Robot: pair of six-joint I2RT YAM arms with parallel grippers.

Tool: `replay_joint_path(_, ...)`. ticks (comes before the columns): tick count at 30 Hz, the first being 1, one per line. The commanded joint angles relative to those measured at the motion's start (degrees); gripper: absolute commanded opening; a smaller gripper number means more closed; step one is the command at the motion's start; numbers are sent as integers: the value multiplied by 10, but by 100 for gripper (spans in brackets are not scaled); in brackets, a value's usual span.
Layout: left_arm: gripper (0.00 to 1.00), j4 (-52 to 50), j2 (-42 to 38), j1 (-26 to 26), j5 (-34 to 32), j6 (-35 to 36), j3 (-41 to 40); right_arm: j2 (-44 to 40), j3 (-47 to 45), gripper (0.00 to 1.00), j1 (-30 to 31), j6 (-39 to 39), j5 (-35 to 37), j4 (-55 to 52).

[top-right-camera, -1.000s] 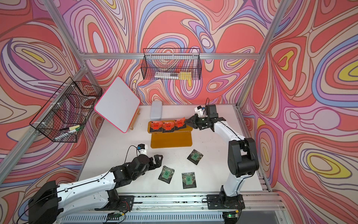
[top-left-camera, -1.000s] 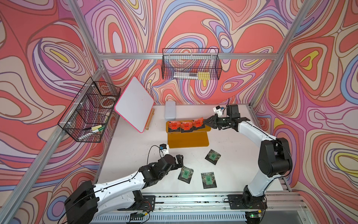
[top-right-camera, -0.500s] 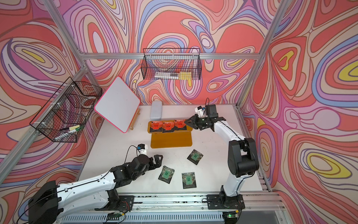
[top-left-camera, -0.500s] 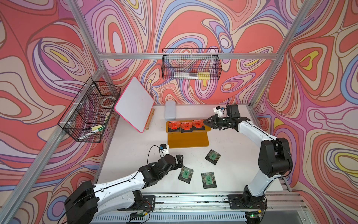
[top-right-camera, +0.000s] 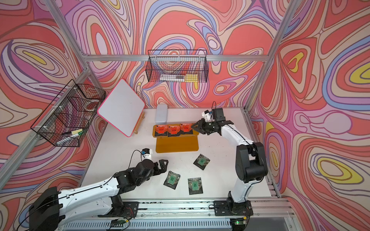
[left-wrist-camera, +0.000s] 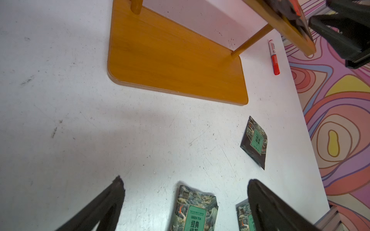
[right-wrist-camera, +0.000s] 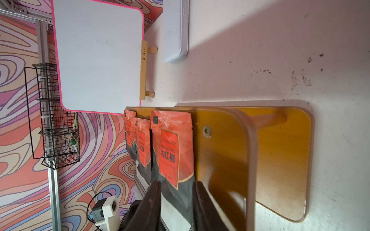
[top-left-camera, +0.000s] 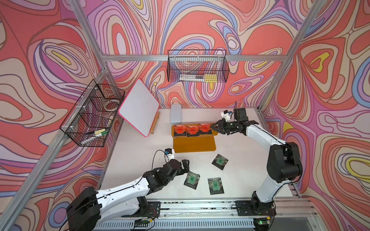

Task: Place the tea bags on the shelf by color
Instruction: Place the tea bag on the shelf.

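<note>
Your right gripper point(top-left-camera: 214, 127) sits at the right end of the shelf point(top-left-camera: 194, 145), fingers a little apart, with the dark end of the right red tea bag point(top-left-camera: 204, 128) lying between them. That bag lies on the upper tier in a row with the middle red tea bag point(top-left-camera: 191, 129) and the left red tea bag point(top-left-camera: 179, 130). Your left gripper point(top-left-camera: 186, 167) hangs spread wide and empty over the table point(top-left-camera: 140, 156), just beside the nearest green tea bag point(top-left-camera: 192, 179), with the second green tea bag point(top-left-camera: 215, 185) and the third green tea bag point(top-left-camera: 219, 161) flat nearby.
</note>
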Motion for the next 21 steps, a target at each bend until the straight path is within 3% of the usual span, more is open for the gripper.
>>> replay_joint_path(1, 99, -22, -18, -2, 7, 20, 6, -40, -5, 33, -3, -19, 11, -10)
replay_joint_path(13, 99, -78, -51, -3, 148, 98, 14, -196, -127, 41, -1, -60, 67, -37)
replay_joint_path(21, 99, -89, 1, -2, 210, 111, 14, -325, -256, 41, 32, -68, 80, -15)
